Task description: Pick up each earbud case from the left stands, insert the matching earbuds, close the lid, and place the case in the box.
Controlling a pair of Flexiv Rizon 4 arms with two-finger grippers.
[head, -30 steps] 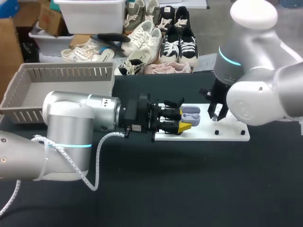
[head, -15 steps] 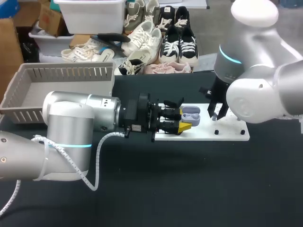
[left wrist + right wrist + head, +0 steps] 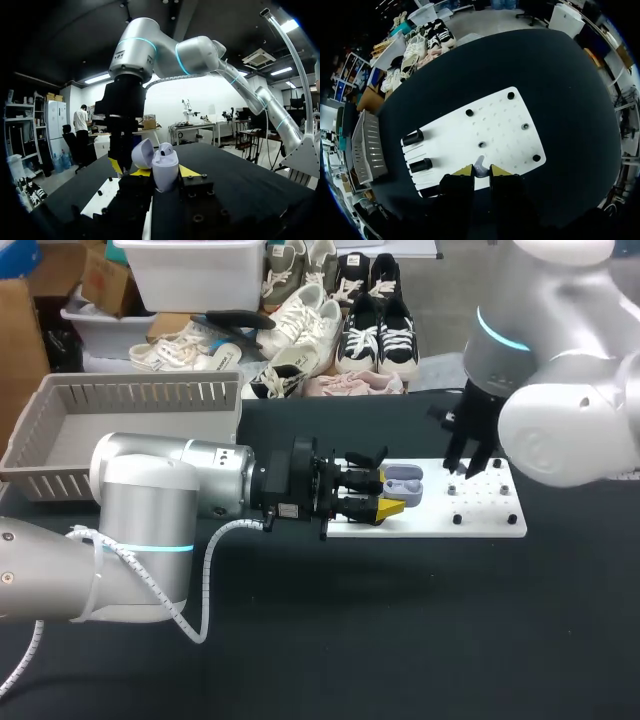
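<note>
Left gripper (image 3: 392,496) pinches the open pale-lilac plastic earbud case (image 3: 403,482), right gripper (image 3: 481,172) at its three o'clock nips a small pale earbud (image 3: 479,164); insertion, lid-closing and the grey slatted box (image 3: 60,455) at ten o'clock seemingly remain.

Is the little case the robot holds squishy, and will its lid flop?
Probably hard: the earbud case shows no dent in the left gripper. Its smooth shell may be slippery. The open lid stands up: likely a stiff hinge.
</note>
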